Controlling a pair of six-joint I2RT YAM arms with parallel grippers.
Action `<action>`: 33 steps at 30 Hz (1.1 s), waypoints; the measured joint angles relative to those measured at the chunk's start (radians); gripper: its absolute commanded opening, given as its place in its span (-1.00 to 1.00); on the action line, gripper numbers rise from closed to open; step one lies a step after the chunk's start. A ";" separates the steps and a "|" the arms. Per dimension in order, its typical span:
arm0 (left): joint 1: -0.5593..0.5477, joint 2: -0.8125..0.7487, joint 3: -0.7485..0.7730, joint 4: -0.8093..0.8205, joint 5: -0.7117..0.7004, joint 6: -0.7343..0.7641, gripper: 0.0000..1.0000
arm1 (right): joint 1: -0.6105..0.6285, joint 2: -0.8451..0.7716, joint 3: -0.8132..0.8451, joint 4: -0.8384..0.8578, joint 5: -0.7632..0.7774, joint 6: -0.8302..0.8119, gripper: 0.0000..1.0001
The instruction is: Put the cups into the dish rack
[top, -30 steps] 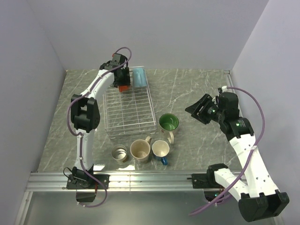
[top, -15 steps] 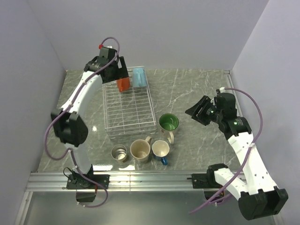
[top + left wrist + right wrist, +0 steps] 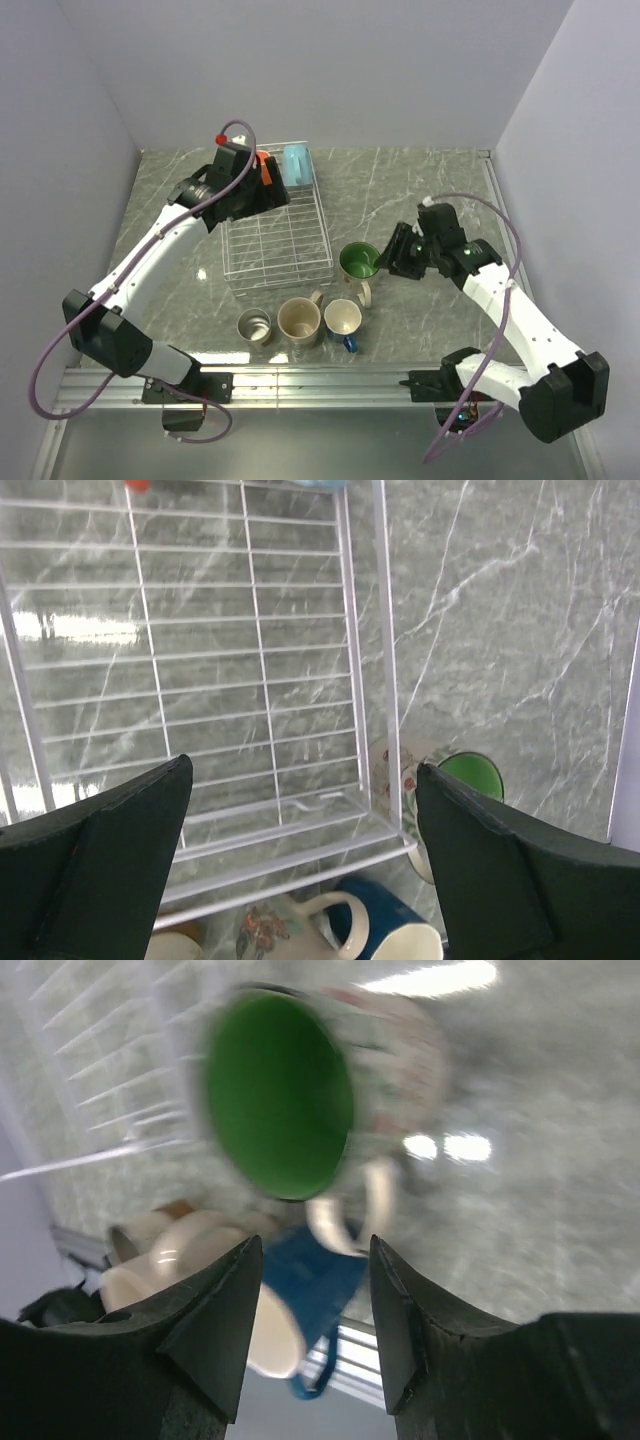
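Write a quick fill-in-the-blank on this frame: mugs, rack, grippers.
1. The dish rack holds ___ mugs, the orange mug and the light blue mug, at its far end.
2. The right gripper is closest to the white mug, whose inside is ___.
3. The left gripper, above the dish rack, is ___ and holds nothing.
Missing words: two; green; open.

Marble table (image 3: 420,190): dish rack (image 3: 278,240), steel mug (image 3: 255,326), beige mug (image 3: 299,320), blue mug (image 3: 343,318), green-lined mug (image 3: 359,262).

No readable text, labels or numbers on anything in view.
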 measured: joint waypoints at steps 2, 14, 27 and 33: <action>-0.008 -0.031 -0.035 -0.006 -0.002 -0.018 0.97 | 0.037 0.027 0.078 0.013 0.002 -0.007 0.10; -0.007 -0.457 -0.274 -0.111 0.003 -0.157 0.96 | 0.179 0.681 0.959 0.063 0.079 -0.128 0.10; -0.010 -0.581 -0.354 -0.243 0.076 -0.220 0.96 | 0.248 1.237 1.538 0.048 0.345 -0.267 0.10; -0.010 -0.586 -0.354 -0.281 0.083 -0.205 0.96 | 0.261 1.293 1.535 0.079 0.431 -0.303 0.10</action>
